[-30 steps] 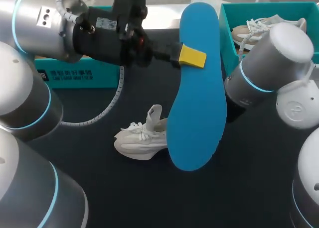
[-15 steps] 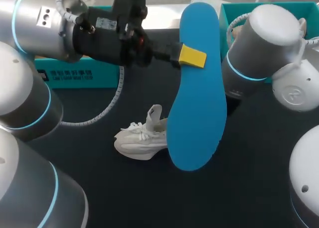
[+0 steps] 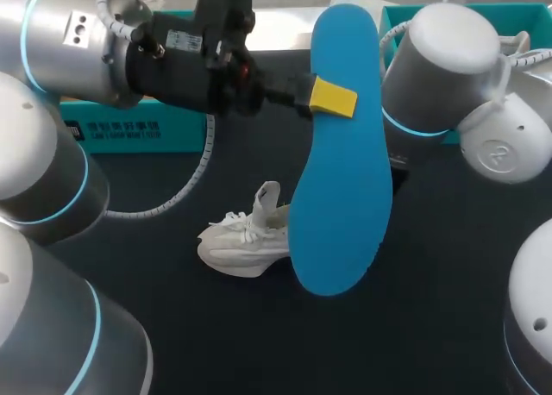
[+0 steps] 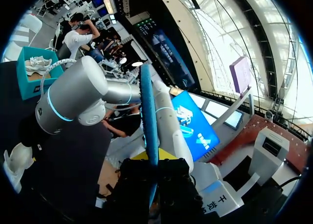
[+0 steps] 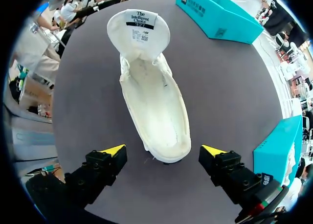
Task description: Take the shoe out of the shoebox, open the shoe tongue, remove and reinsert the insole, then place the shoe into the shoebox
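Insole point(image 3: 341, 153) upright in left claw point(image 3: 332, 97) — right claw point(image 5: 164, 151) wide over shoe point(image 5: 152, 99)

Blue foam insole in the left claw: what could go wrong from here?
The left claw pinches the blue foam insole near its upper end only, so its long free part could swing or slip. The white lace-up shoe sits loose on the table under the open right claw; pushing the insole in might shove it.
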Robot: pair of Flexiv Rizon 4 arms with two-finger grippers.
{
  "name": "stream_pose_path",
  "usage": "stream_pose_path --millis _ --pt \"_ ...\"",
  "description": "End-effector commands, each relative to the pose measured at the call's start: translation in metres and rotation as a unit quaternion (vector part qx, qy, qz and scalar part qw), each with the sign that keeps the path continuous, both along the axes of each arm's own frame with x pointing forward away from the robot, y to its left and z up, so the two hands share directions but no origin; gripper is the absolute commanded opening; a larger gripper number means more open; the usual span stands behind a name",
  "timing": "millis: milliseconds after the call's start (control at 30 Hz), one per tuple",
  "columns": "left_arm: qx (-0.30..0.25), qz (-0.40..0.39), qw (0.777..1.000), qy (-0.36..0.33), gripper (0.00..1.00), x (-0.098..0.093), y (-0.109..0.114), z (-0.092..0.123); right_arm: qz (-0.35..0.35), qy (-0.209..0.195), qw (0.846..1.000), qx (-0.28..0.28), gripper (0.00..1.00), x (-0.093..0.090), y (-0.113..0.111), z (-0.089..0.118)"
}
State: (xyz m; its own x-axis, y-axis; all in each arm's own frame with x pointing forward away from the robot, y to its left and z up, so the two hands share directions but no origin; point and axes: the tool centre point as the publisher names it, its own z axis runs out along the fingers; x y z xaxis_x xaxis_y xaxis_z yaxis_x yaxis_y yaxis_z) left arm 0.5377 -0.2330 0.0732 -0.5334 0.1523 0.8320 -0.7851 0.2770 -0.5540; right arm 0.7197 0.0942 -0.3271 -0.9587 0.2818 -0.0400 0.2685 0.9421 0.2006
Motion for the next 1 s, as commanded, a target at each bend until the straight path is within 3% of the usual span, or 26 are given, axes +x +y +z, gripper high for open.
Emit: stream_pose_path --millis 33,767,1000 --pt "0.0 0.001 1.0 0.0 0.0 -0.001 0.0 -0.002 0.0 0.0 1.0 0.0 1.0 0.0 0.0 -0.001" --pt "0.0 0.001 1.0 0.0 0.0 -0.001 0.0 -0.002 0.0 0.0 1.0 0.0 1.0 0.0 0.0 -0.001" --pt "0.0 0.001 1.0 0.0 0.0 -0.001 0.0 -0.002 0.002 0.014 1.0 -0.008 1.0 0.013 0.019 0.009"
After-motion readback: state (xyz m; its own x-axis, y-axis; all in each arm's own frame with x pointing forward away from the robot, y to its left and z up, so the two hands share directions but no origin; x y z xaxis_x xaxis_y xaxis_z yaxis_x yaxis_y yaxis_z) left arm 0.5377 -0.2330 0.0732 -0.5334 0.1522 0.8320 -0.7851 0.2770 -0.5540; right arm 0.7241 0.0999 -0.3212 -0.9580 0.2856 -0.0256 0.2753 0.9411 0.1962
